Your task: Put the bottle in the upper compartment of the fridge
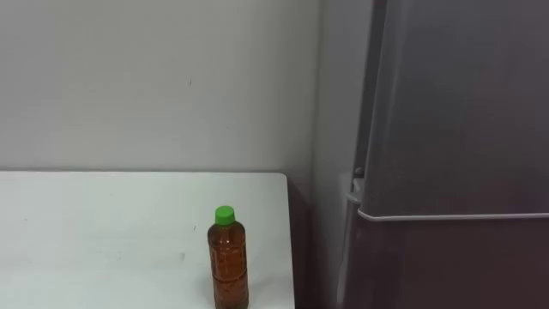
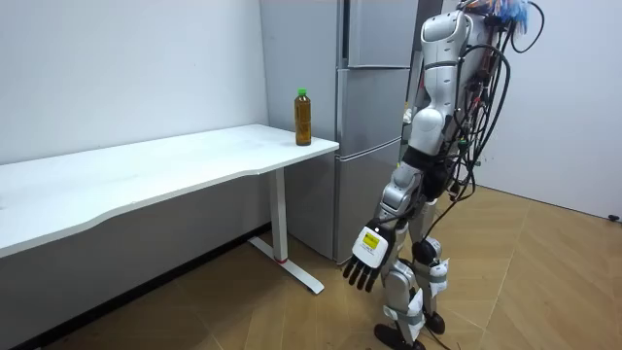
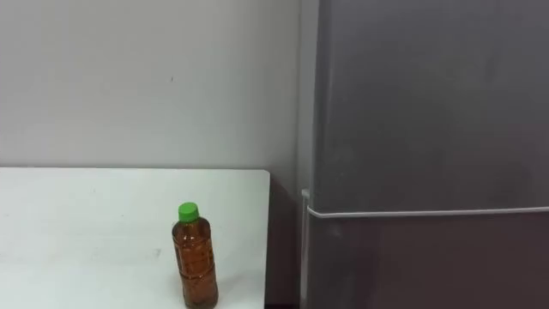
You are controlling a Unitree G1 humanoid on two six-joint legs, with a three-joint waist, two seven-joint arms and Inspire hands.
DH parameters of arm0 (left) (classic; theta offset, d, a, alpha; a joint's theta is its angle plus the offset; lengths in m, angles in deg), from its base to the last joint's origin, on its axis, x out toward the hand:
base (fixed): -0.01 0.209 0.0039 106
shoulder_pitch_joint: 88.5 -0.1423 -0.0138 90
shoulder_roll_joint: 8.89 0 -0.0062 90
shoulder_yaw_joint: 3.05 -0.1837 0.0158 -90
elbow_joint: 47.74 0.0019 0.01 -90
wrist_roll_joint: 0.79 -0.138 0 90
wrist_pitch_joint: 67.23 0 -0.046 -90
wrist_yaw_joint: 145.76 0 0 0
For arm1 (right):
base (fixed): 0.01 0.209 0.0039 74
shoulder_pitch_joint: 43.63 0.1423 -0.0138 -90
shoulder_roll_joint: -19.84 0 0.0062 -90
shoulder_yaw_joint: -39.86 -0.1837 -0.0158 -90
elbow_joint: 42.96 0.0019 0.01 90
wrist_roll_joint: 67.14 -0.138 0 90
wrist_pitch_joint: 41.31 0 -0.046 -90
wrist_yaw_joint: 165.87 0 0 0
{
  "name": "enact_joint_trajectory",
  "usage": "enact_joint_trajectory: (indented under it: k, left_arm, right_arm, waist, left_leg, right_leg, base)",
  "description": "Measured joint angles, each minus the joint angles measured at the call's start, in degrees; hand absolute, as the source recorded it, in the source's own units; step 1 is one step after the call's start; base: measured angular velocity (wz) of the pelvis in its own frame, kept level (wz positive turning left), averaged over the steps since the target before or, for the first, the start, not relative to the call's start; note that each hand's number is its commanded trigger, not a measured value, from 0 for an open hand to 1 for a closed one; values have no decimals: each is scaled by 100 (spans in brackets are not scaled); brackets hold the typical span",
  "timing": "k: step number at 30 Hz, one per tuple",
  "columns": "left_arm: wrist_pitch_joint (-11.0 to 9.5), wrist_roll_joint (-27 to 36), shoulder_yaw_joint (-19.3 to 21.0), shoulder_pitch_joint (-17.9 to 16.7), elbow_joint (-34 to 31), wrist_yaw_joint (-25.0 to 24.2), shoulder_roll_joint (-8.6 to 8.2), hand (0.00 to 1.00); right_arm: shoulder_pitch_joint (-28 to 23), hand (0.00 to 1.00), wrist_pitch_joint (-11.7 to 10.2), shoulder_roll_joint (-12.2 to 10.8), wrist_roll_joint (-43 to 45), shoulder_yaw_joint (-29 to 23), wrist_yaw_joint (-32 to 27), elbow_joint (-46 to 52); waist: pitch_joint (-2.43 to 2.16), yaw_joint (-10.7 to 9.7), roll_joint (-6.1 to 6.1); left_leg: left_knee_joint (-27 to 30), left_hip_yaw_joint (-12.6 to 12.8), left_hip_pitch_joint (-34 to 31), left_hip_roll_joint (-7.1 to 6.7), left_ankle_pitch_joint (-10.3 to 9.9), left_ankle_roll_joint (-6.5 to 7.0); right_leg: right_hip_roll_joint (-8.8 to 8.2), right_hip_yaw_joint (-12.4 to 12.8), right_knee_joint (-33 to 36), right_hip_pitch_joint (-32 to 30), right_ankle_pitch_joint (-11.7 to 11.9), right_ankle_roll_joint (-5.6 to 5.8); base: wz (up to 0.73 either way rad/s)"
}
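Observation:
A clear bottle of brown drink with a green cap stands upright near the right end of the white table, close to its front edge. To its right is the grey fridge, its upper door closed above a seam with the lower door. In the room view the bottle stands at the table's end by the fridge. I stand about a step away from both. My left hand hangs low beside my leg, fingers relaxed and holding nothing.
A plain pale wall runs behind the table. A narrow gap separates the table's end from the fridge's side. Wooden floor lies open under and in front of the table.

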Motion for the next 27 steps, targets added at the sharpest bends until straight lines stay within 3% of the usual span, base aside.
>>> enact_joint_trajectory:
  k: [17,23,27]
  left_arm:
    - [-40,87,12,-68,109,187,-17,0]
    - [-26,877,272,-81,171,390,-43,0]
    - [-49,1778,930,-68,-148,701,-55,0]
  right_arm:
    - [8,0,-94,-20,-19,-91,0,-118]
    - [-2,0,-48,-32,-55,-197,-89,-116]
    - [-6,0,-50,-19,-25,-343,-142,-119]
  waist:
    - [1,6,17]
    - [0,16,72]
    - [1,33,171]
  left_leg:
    - [-21,-7,15,0,1,0]
    - [-33,9,55,2,1,0]
    - [-40,0,74,0,2,-2]
  right_leg:
    - [-1,-10,-3,15,7,-1]
    - [1,0,-4,19,7,-1]
    - [-2,-4,0,18,7,-1]
  base:
    - [0]
    - [0]
    - [0]
